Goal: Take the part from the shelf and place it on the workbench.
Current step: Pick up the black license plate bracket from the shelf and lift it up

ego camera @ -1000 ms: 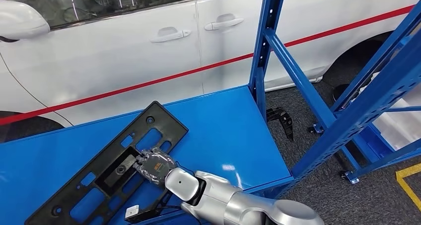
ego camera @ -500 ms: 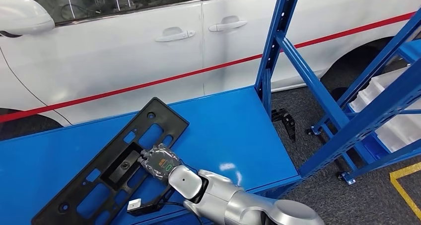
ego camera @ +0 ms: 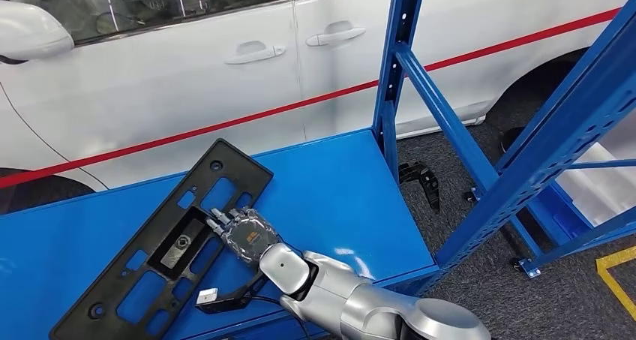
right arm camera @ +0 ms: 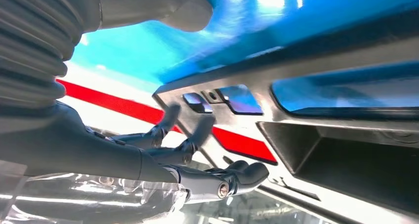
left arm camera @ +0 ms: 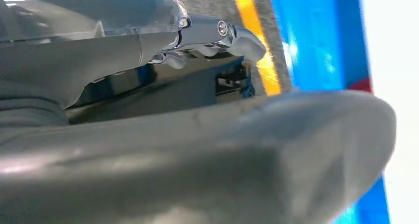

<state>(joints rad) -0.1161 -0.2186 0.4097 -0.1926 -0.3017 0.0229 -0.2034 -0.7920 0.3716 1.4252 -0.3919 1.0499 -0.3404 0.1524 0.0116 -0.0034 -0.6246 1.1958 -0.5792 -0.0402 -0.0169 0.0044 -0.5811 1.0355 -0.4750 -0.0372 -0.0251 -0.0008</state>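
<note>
Car: white body with red stripe, standing behind everything else.
Shelf: blue steel uprights and braces, rising at the right end of the bench.
Workbench: glossy blue top, beneath the part.
Part: long flat black plastic panel, tilted up diagonally over the workbench, one end near the front edge, the other pointing toward the car; pierced with rectangular windows, small round holes near the corners, a recessed tray at mid-length.
Part handling: probably light and stiff, slightly flexible along its length; smooth plastic, so likely slippery on the glossy top; best taken by a long edge or the rim of a cut-out, near mid-length for balance.
Right hand: fingers spread and lying on the part beside the central recess, pinching nothing.
Left hand: close to something dark; grip cannot be told.
</note>
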